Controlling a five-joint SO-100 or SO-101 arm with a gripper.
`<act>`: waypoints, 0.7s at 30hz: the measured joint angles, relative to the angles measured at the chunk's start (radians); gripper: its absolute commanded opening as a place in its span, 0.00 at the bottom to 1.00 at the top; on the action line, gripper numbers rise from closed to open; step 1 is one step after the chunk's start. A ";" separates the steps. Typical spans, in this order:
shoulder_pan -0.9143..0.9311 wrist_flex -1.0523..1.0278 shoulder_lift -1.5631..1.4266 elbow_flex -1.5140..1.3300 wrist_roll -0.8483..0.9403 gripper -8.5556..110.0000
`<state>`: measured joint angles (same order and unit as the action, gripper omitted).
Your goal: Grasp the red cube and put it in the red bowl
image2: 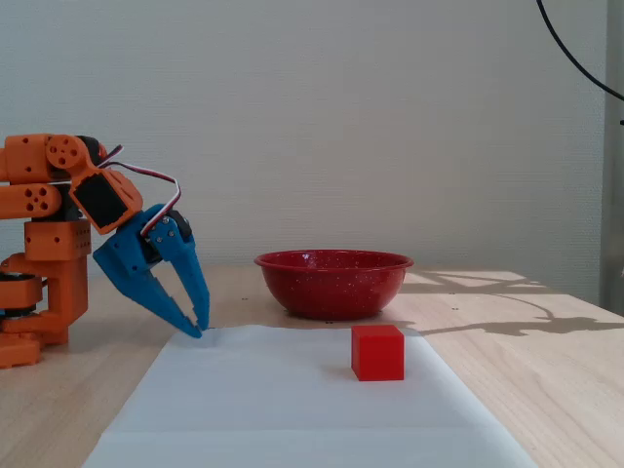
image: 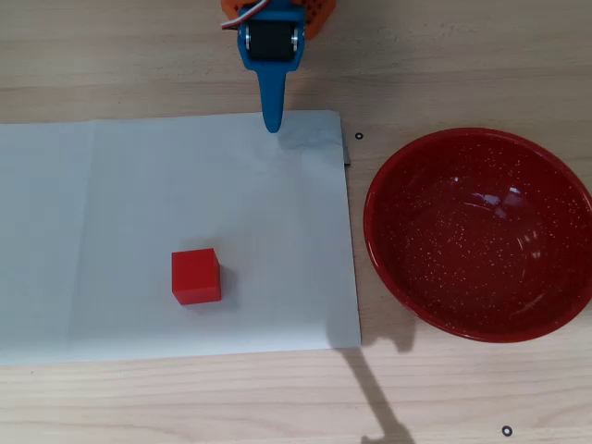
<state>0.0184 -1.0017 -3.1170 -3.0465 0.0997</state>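
The red cube (image: 196, 276) sits alone on a white paper sheet (image: 111, 203); in the fixed view the cube (image2: 377, 352) is in front of the bowl. The red bowl (image: 479, 233) stands empty on the wood at the right of the overhead view; its speckled wall shows in the fixed view (image2: 333, 288). My blue gripper (image: 272, 125) points down at the sheet's far edge, well away from the cube. In the fixed view the gripper (image2: 198, 330) has its fingertips together, empty, touching or just above the sheet.
The orange arm base (image2: 44, 253) stands at the left of the fixed view. The white sheet (image2: 292, 409) lies on a wooden table (image: 185, 398). Small black marks (image: 506, 431) dot the wood near the bowl.
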 measured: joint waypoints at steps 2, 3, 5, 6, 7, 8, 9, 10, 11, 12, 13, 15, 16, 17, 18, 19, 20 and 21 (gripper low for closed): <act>0.000 -0.026 0.072 0.041 -0.025 0.08; 0.002 -0.040 0.092 0.083 -0.040 0.08; -0.006 -0.071 0.132 0.176 -0.063 0.08; -0.012 -0.091 0.150 0.224 -0.072 0.08; -0.015 -0.110 0.183 0.270 -0.084 0.08; -0.015 -0.135 0.215 0.313 -0.084 0.08; -0.015 -0.158 0.247 0.354 -0.103 0.08; -0.012 -0.181 0.288 0.397 -0.109 0.08; -0.012 -0.206 0.333 0.440 -0.107 0.08; -0.012 -0.227 0.360 0.482 -0.103 0.08; -0.012 -0.249 0.397 0.523 -0.103 0.08; -0.014 -0.298 0.472 0.623 -0.103 0.08; -0.034 -0.322 0.512 0.676 -0.112 0.08; -0.054 -0.342 0.554 0.733 -0.107 0.08; -0.080 -0.364 0.597 0.785 -0.117 0.08; -0.091 -0.380 0.640 0.836 -0.140 0.08; -0.100 -0.394 0.680 0.887 -0.155 0.08; -0.101 -0.403 0.723 0.937 -0.170 0.08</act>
<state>-0.0828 -1.4051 -2.3945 -2.1092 -0.0706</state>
